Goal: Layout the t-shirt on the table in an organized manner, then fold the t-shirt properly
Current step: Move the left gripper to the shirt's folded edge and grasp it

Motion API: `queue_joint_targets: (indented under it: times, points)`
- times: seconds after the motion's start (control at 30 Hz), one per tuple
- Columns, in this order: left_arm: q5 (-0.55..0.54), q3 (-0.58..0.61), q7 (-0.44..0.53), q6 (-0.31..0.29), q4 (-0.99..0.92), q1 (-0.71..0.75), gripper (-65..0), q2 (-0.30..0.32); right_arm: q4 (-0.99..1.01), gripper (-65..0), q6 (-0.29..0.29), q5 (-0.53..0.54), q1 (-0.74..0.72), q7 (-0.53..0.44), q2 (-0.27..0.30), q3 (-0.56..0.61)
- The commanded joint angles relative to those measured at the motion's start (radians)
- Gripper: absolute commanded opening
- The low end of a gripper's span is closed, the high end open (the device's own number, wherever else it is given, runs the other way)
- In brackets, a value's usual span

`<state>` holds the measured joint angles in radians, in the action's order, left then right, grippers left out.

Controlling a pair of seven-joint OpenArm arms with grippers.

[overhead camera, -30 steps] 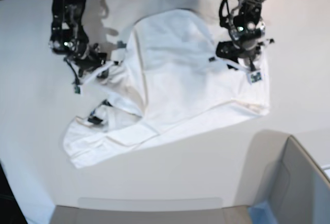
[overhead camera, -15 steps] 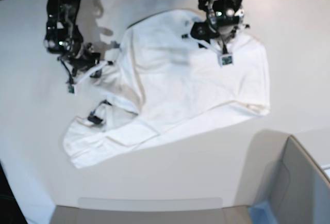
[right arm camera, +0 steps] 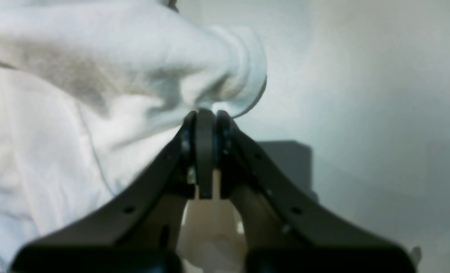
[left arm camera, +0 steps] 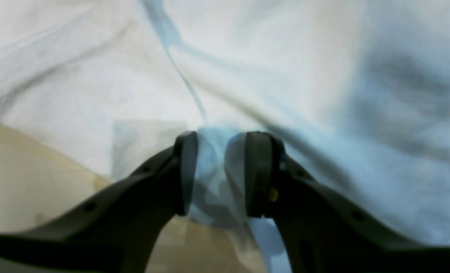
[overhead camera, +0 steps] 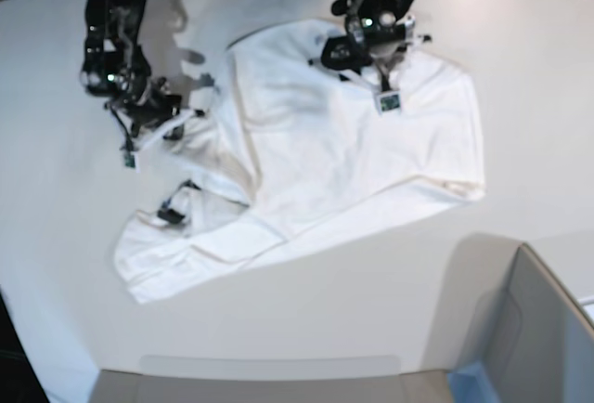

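Right gripper (overhead camera: 190,110) pinched on a rolled hem of the white t-shirt (overhead camera: 306,162), crumpled, inside-out cloth spreading rightward from it across the desk (overhead camera: 56,189), left gripper (overhead camera: 357,58) parted, hovering over its upper edge
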<state>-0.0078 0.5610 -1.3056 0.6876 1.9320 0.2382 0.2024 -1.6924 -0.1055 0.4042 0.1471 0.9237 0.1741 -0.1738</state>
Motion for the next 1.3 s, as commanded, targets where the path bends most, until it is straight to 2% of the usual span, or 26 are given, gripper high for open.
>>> queue_joint_targets:
  times: [0.0, 0.27, 0.53, 0.97, 1.2, 1.27]
  points:
    - [-0.033, 0.001, -0.084, 0.011, 0.001, 0.008, -42.0, 0.002, -0.010, -65.0, -0.001, -0.001, -0.005, 0.004, 0.009, 0.000]
    - [-0.033, 0.001, -0.084, 0.011, 0.040, 0.013, -42.0, 0.004, -0.010, -65.0, -0.001, -0.001, -0.005, 0.004, 0.009, 0.000]
    - [-0.033, -0.002, -0.091, 0.011, 0.071, 0.025, -42.0, 0.059, -0.010, -65.0, -0.001, -0.001, -0.005, 0.004, 0.009, 0.000]
    - [-0.031, 0.001, -0.091, 0.011, 0.067, 0.022, -42.0, 0.067, -0.008, -65.0, -0.001, -0.001, -0.004, 0.004, 0.020, 0.004]
    - [-0.028, 0.000, -0.091, 0.011, 0.073, 0.022, -42.0, 0.102, -0.008, -65.0, -0.001, -0.001, -0.005, 0.004, 0.020, 0.006]
    - [0.001, -0.002, -0.091, 0.011, 0.074, 0.022, -42.0, 0.111, -0.007, -65.0, -0.001, -0.001, -0.007, 0.004, 0.020, 0.004]
